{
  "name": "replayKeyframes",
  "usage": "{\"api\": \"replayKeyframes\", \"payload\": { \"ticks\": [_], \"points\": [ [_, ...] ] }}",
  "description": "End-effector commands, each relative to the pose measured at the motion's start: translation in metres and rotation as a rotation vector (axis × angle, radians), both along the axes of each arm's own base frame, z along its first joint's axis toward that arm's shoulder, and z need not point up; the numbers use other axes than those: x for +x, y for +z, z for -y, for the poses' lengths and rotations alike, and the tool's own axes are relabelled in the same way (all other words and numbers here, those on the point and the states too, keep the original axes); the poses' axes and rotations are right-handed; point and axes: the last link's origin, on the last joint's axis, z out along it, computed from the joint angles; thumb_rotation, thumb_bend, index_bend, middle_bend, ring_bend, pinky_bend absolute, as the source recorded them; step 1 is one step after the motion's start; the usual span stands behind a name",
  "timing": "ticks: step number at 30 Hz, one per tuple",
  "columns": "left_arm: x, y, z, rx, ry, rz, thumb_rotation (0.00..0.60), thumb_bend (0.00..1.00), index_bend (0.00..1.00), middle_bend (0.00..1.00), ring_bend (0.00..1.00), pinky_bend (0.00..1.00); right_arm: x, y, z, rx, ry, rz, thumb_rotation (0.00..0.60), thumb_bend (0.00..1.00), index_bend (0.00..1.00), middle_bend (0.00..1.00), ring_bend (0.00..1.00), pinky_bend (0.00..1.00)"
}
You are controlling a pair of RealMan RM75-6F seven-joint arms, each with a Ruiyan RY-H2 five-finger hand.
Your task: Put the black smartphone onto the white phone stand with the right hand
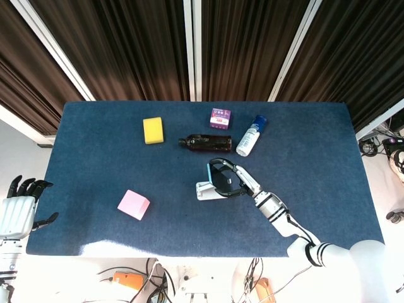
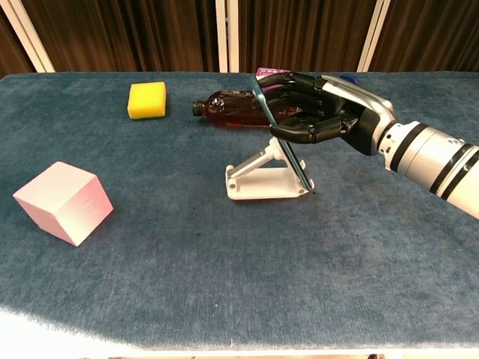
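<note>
Head view: right hand (image 1: pixel 235 181) grips black smartphone (image 1: pixel 221 180) over white phone stand (image 1: pixel 205 190), mid-table. Left hand (image 1: pixel 19 205) off table's left edge, fingers spread, holding nothing.

Chest view: smartphone (image 2: pixel 283 142) leans tilted on stand (image 2: pixel 263 179), fingers (image 2: pixel 299 129) wrapped around it.

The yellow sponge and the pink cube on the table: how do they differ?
The yellow sponge is a flat slab lying near the far edge of the table; the pink cube is taller and blockier and sits near the front left. The sponge looks porous and bright yellow, the cube smooth and pale pink. In the chest view the cube appears larger, but it is also closer to the camera. Both stand alone, untouched by either hand.
</note>
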Motion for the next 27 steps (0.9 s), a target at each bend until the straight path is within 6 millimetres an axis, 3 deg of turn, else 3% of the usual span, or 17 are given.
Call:
{"api": "replayKeyframes", "payload": {
  "ticks": [1, 4, 10, 17, 21, 24, 27],
  "points": [
    [0.000, 0.000, 0.000, 0.001, 0.000, 0.001, 0.600, 0.08, 0.27, 0.24, 0.14, 0.01, 0.001, 0.000, -0.001, -0.003, 0.013, 0.000, 0.600, 0.44, 0.19, 0.23, 0.13, 0.26],
    [0.000, 0.000, 0.000, 0.000, 0.000, 0.002, 0.600, 0.08, 0.27, 0.24, 0.14, 0.01, 0.001, 0.006, -0.001, -0.027, 0.038, 0.001, 0.600, 0.43, 0.11, 0.18, 0.09, 0.20],
    [0.000, 0.001, 0.000, -0.001, -0.003, 0.004, 0.600, 0.08, 0.27, 0.24, 0.14, 0.01, -0.006, 0.036, -0.006, -0.121, 0.092, -0.020, 0.600, 0.41, 0.09, 0.16, 0.07, 0.17],
    [0.000, 0.001, -0.002, 0.000, -0.010, 0.010, 0.600, 0.08, 0.27, 0.24, 0.14, 0.01, -0.040, 0.112, -0.019, -0.392, 0.123, -0.267, 0.600, 0.41, 0.09, 0.16, 0.07, 0.16],
    [0.001, 0.002, -0.003, 0.007, -0.021, 0.012, 0.600, 0.08, 0.27, 0.24, 0.14, 0.01, -0.072, 0.164, -0.043, -0.565, 0.060, -0.578, 0.600, 0.41, 0.08, 0.16, 0.07, 0.15],
    [0.002, 0.004, -0.003, 0.016, -0.030, 0.014, 0.600, 0.08, 0.27, 0.24, 0.14, 0.01, -0.095, 0.194, -0.069, -0.641, -0.031, -0.799, 0.600, 0.41, 0.05, 0.16, 0.05, 0.14],
    [0.003, 0.004, -0.002, 0.022, -0.035, 0.013, 0.600, 0.08, 0.27, 0.24, 0.14, 0.01, -0.112, 0.216, -0.097, -0.643, -0.141, -0.900, 0.600, 0.41, 0.01, 0.14, 0.01, 0.11]
  ]
}}
